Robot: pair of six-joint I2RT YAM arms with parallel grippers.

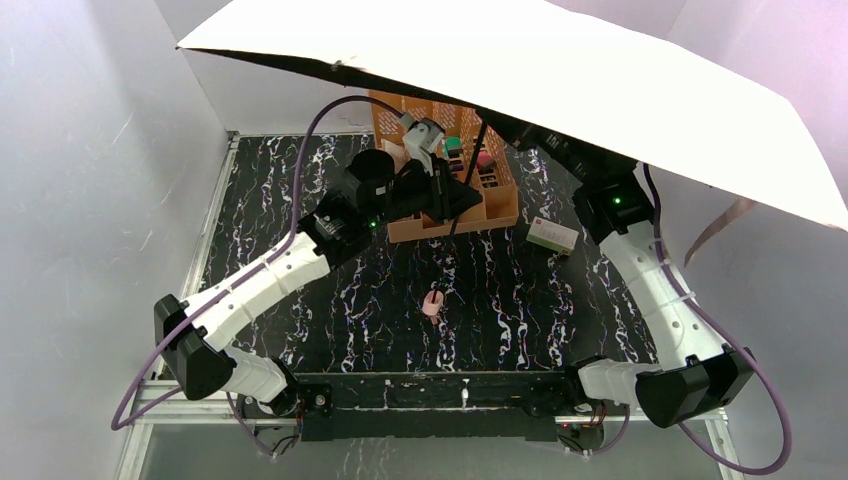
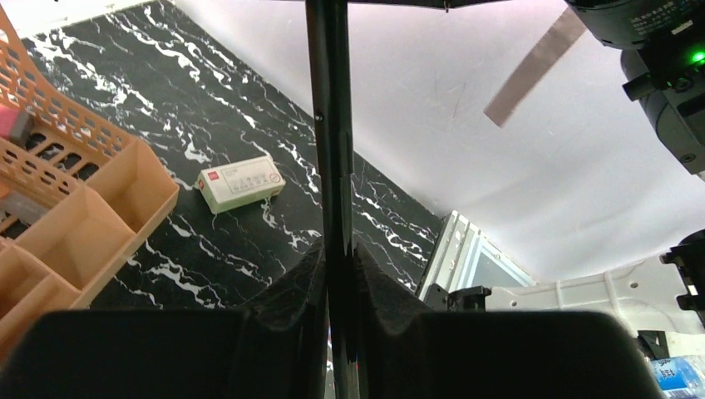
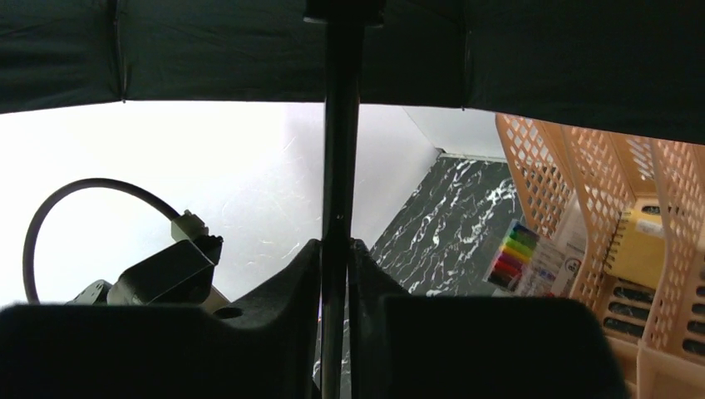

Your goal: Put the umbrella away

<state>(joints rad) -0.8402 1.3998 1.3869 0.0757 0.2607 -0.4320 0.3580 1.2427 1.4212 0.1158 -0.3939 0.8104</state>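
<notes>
Holding entry: compact folding umbrella [image 1: 560, 80], canopy fully spread, pale side up and black side beneath, raised over the desk [image 1: 330, 320] and shading the orange desk organiser [image 1: 500, 205] at the rear. Shaft [image 2: 331, 125]: black, slanting down to a pink handle [image 1: 432, 303] near the desk's middle; whether the handle touches the surface cannot be told. Left end effector [image 2: 338, 253]: narrow, fingers pressed to the shaft on both sides, at mid-length. Right end effector [image 3: 335, 249]: likewise narrow around the shaft, higher up, just under the canopy. Strap [image 2: 532, 66]: loose, dangling from the canopy edge. Small white box [image 1: 552, 236]: lying beside the organiser, apart from both arms. Progress: early, by appearance; shaft secured, nothing collapsed. Remaining: fold the canopy, shorten the shaft, wrap the strap, stow.
</notes>
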